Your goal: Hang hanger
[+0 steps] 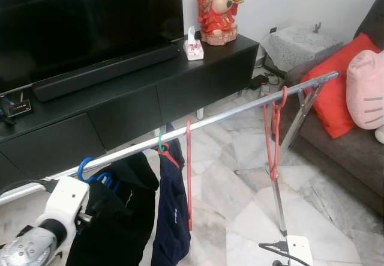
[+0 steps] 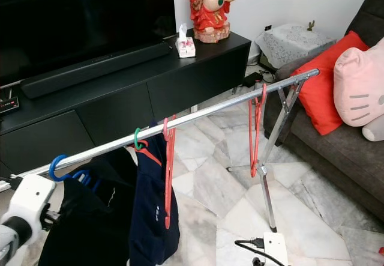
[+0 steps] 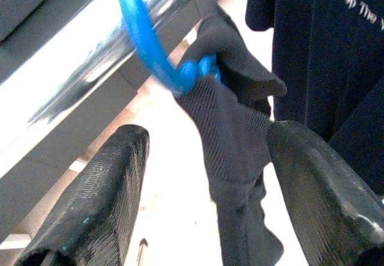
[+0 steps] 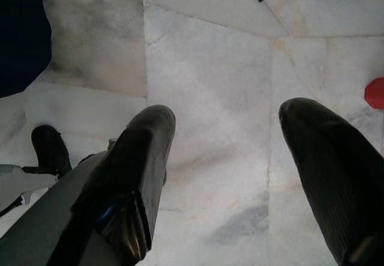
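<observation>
1. A blue plastic hanger [image 3: 157,50] carrying a black ribbed garment [image 3: 234,140] sits hooked over the long silver metal rail [image 1: 198,128] of a drying rack, at the rail's low left end, so the hanging itself looks done.
2. The left hand [image 3: 204,188] hovers just beside that hook with its two black fingers wide apart and nothing between them but the dangling cloth, which they do not grip; the gap suggests the hanger now bears its own weight.
3. The right hand [image 4: 228,176] hangs low over the pale marble floor [image 4: 210,68], fingers spread and empty.
4. Along the rail to the right, a green-hooked hanger [image 1: 161,141] holds a navy blue T-shirt [image 1: 171,212]; just beside it a bare red plastic hanger [image 1: 188,170] hangs free, and well apart, near the rail's high end, a pair of bare red hangers [image 1: 275,128].
5. Behind the rack, a long black TV bench [image 1: 150,80] carries a black soundbar [image 1: 102,71], a small patterned tissue box [image 1: 193,47] with a tissue poking out, and a red-robed statue [image 1: 217,8].
6. A grey sofa [image 1: 342,140] on the right holds a red cushion [image 1: 333,92] and a pink cat-face cushion [image 1: 366,89].
</observation>
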Tool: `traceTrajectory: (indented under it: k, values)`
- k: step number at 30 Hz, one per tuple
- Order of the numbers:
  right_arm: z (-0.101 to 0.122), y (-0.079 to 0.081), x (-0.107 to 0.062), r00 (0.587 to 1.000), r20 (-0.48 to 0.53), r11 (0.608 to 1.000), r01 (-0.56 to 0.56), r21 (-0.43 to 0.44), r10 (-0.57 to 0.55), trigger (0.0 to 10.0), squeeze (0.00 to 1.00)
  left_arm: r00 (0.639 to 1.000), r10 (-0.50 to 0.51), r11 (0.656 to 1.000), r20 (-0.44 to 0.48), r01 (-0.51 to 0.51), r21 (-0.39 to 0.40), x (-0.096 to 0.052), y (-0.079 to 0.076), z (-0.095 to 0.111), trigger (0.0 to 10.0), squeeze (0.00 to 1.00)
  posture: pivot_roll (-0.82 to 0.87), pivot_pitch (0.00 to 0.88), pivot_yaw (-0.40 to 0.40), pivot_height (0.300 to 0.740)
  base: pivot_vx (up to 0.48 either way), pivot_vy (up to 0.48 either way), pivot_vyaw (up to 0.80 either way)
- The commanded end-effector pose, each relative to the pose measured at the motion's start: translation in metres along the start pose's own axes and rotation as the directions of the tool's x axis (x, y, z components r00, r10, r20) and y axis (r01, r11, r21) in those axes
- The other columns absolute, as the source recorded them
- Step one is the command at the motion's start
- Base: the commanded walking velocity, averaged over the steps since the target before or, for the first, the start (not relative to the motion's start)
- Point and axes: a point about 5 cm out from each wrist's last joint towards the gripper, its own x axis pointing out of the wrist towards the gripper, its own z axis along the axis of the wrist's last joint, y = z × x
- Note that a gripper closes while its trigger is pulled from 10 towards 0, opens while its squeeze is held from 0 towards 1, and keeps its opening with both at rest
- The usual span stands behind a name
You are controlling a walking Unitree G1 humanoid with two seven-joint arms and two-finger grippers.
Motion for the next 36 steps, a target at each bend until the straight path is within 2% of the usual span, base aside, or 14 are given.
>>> traceTrajectory:
  k: [1, 5, 13, 16, 18, 22, 27, 32, 36]
  values:
    - [0.002, -0.001, 0.000, 1.000, -0.001, 1.000, 0.000, -0.006, 0.000, 10.0, 0.00, 0.998, -0.051, 0.999, -0.022, 0.051, 0.007, -0.007, 0.004, -0.007, 10.0, 0.00, -0.03, 0.000, 0.021, 0.740, 0.000, 0.000, 0.00]
    - [0.002, -0.001, 0.000, 1.000, 0.000, 1.000, -0.001, -0.006, 0.001, 10.0, 0.00, 0.991, -0.132, 0.991, -0.029, 0.131, -0.032, -0.018, 0.005, -0.019, 10.0, 0.00, -0.03, 0.000, 0.021, 0.740, 0.000, 0.000, 0.00]
    - [0.002, -0.001, 0.000, 1.000, 0.000, 1.000, -0.002, -0.006, 0.002, 10.0, 0.00, 0.993, -0.096, 0.995, -0.073, 0.096, 0.005, -0.021, 0.015, -0.029, 10.0, 0.00, -0.03, 0.000, 0.023, 0.740, 0.000, 0.000, 0.00]
    - [0.002, -0.001, 0.000, 1.000, 0.002, 1.000, 0.000, 0.003, 0.000, 10.0, 0.00, 0.995, -0.092, 0.992, 0.050, 0.096, -0.086, -0.009, 0.005, -0.015, 10.0, 0.00, -0.03, 0.000, 0.022, 0.740, 0.000, 0.000, 0.00]
    - [0.002, 0.000, 0.000, 1.000, 0.002, 1.000, -0.004, 0.003, 0.004, 10.0, 0.00, 0.988, -0.122, 0.983, 0.091, 0.132, -0.126, -0.006, -0.002, -0.010, 10.0, 0.00, -0.03, 0.000, 0.022, 0.740, 0.000, 0.000, 0.00]
    - [0.002, 0.000, 0.000, 1.000, 0.003, 1.000, -0.011, 0.005, 0.011, 10.0, 0.00, 0.977, -0.180, 0.968, 0.119, 0.197, -0.157, -0.005, -0.013, -0.006, 10.0, 0.00, -0.03, 0.000, 0.021, 0.740, 0.000, 0.000, 0.00]
    - [0.002, 0.000, 0.000, 1.000, 0.001, 1.000, -0.011, 0.002, 0.011, 10.0, 0.00, 0.975, -0.180, 0.965, 0.130, 0.200, -0.170, -0.003, -0.016, -0.004, 10.0, 0.00, -0.03, 0.000, 0.020, 0.740, 0.000, 0.000, 0.00]
    - [0.001, 0.000, 0.000, 1.000, -0.001, 1.000, -0.012, 0.000, 0.012, 10.0, 0.00, 0.961, -0.234, 0.949, 0.149, 0.259, -0.178, 0.001, -0.035, -0.001, 10.0, 0.00, -0.03, 0.000, 0.020, 0.740, 0.000, 0.109, 0.00]
    - [0.001, 0.000, 0.000, 1.000, -0.001, 1.000, -0.013, 0.001, 0.013, 10.0, 0.00, 0.961, -0.230, 0.949, 0.155, 0.257, -0.185, 0.003, -0.037, 0.000, 10.0, 0.00, -0.03, 0.000, 0.018, 0.740, 0.000, 0.281, 0.00]
